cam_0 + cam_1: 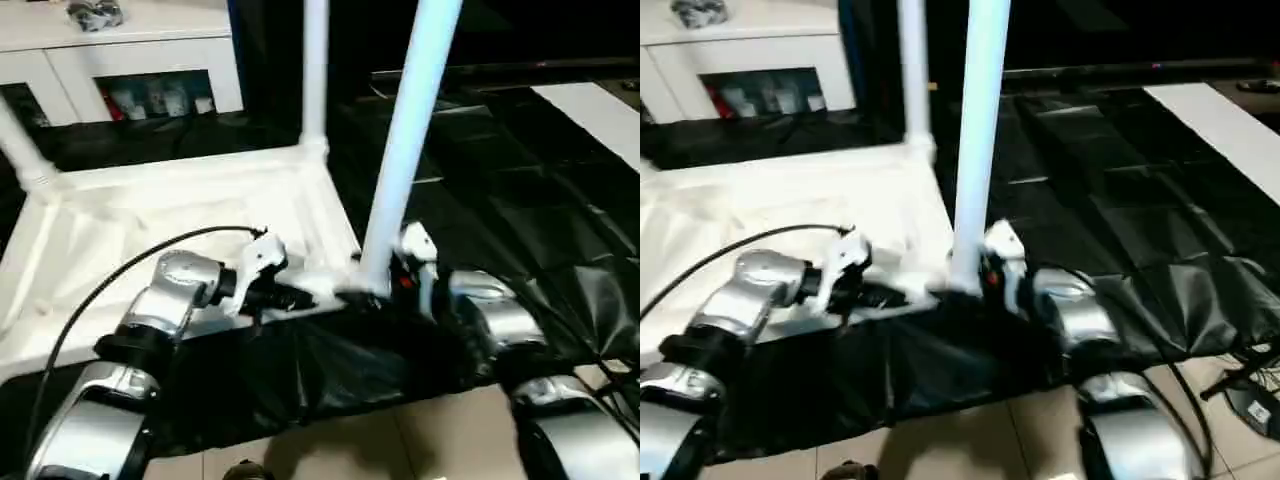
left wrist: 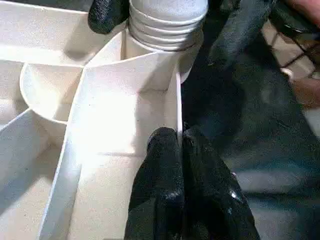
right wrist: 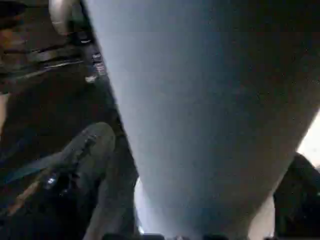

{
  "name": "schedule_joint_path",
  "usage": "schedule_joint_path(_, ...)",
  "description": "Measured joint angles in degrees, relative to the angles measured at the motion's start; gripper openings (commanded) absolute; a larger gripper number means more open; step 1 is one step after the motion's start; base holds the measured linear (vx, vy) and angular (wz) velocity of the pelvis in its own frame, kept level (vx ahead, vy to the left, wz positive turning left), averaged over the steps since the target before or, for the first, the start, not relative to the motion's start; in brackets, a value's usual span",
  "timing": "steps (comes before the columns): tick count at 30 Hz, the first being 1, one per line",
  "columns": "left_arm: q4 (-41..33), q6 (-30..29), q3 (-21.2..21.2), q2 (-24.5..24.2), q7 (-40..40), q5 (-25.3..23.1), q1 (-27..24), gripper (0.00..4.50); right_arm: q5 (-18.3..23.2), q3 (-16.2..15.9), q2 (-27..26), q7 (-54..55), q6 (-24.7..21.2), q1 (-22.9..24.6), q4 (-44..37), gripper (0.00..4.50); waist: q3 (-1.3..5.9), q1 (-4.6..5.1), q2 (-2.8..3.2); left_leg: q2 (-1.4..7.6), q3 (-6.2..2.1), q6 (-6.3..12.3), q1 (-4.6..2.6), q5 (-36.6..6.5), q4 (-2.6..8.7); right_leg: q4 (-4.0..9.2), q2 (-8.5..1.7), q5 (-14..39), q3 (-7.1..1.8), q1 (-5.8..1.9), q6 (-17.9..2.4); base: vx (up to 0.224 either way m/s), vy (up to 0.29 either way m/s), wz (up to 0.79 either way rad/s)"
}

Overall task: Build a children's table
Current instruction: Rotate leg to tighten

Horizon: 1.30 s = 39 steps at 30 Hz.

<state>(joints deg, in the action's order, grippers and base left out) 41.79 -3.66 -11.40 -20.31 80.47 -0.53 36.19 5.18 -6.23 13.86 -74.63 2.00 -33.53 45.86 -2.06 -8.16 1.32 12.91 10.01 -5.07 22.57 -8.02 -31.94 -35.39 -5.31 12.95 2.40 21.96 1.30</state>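
- Silver forearms rise from the bottom corners of the head view and meet at the near corner of the upturned children's table (image 1: pixel 180 205), which lies ribbed side up across the left half of the frame on a black sheet (image 1: pixel 520 200).
- Right at that corner, lower centre, the near leg (image 1: pixel 405 140) stands in its socket and leans a little to the right as it climbs out of the top edge.
- Left gripper (image 1: pixel 290 296) sits just left of the leg's foot, its black fingers (image 2: pixel 170 200) pressed together and pinching the thin outer wall of the table's rim, as the left wrist view shows.
- Beyond those fingers in that view, the leg's ridged end (image 2: pixel 167 22) sits down in the round corner socket.
- Right gripper (image 1: pixel 985 275) stands just right of the leg's base, fingers spread wide on either side of the tube; whether they touch it cannot be told.
- Farther back, upper centre, a second leg (image 1: pixel 315 70) stands upright at the far corner.
- At the left edge, a third leg (image 1: pixel 20 150) slants up out of frame.
- Upper left, a white cabinet (image 1: pixel 130 45) with small items behind its doors.
- Along the bottom, pale floor tiles (image 1: pixel 440 440) show past the sheet's edge.
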Motion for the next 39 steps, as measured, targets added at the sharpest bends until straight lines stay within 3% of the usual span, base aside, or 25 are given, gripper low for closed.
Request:
schedule_joint_path(12,-0.10,0.03,-1.31,-1.04,4.98,0.41,-0.23,0.00,1.19,-1.86,1.67,-5.46,-6.81,1.95,-5.72,2.96,0.00,-0.87,0.00,-0.01,0.00,-0.01,-0.01,0.00,-0.10,-0.21,-0.06,-0.01,0.00,0.00,-0.01,0.000,0.000,0.00)
schedule_joint_path(17,0.11,0.39,-0.74,-0.67,0.43,-0.35,-0.12,0.00,1.40,0.77,-0.62,1.33,-7.48,1.91,-4.50,2.77,-0.01,-0.69,-0.04,-0.01,-0.01,-0.04,-0.24,0.00,-0.14,-0.51,-0.06,-0.01,-0.06,-0.02,-0.02,0.000,0.000,0.00)
schedule_joint_path(23,1.42,-1.37,0.51,2.14,-9.94,-2.12,1.00,0.00,0.84,4.74,-5.10,20.43,-5.69,0.17,-0.01,2.75,0.00,0.28,-0.21,-0.04,-0.14,-0.08,-0.63,0.01,0.12,-0.50,-0.07,-0.03,-0.16,-0.11,0.03,0.000,0.000,0.00)
schedule_joint_path(30,1.67,-4.89,2.25,10.64,-26.79,-4.88,1.92,0.00,0.12,11.31,-11.85,49.70,-2.52,-5.20,8.40,2.75,0.12,1.05,0.06,-0.20,-0.10,-0.10,-0.64,0.02,0.20,-0.38,-0.17,-0.20,-0.30,-0.13,-0.14,0.000,0.000,0.00)
schedule_joint_path(35,1.64,-4.76,2.34,11.47,-28.41,-5.13,1.92,0.00,-0.58,11.68,-12.72,53.41,-0.09,-5.68,9.68,2.75,0.29,0.87,0.35,-0.23,-0.09,-0.10,-0.58,0.02,0.30,-0.35,-0.17,-0.17,-0.25,-0.13,-0.05,0.000,0.000,0.00)
schedule_joint_path(37,1.55,-4.36,2.34,11.41,-28.35,-5.39,1.86,0.00,-1.12,11.63,-12.71,53.17,0.85,-5.97,10.40,3.30,0.29,0.89,0.38,-0.22,-0.09,-0.10,-0.55,0.02,0.32,-0.35,-0.16,-0.16,-0.23,-0.11,-0.03,0.000,0.000,0.00)
schedule_joint_path(39,0.83,-4.04,2.29,11.16,-28.20,-5.59,1.39,0.00,-1.63,11.56,-12.66,52.13,1.44,-6.15,11.13,3.46,0.27,1.02,0.36,-0.22,-0.09,-0.10,-0.53,0.02,0.32,-0.33,-0.15,-0.16,-0.23,-0.10,-0.03,0.000,0.000,0.00)
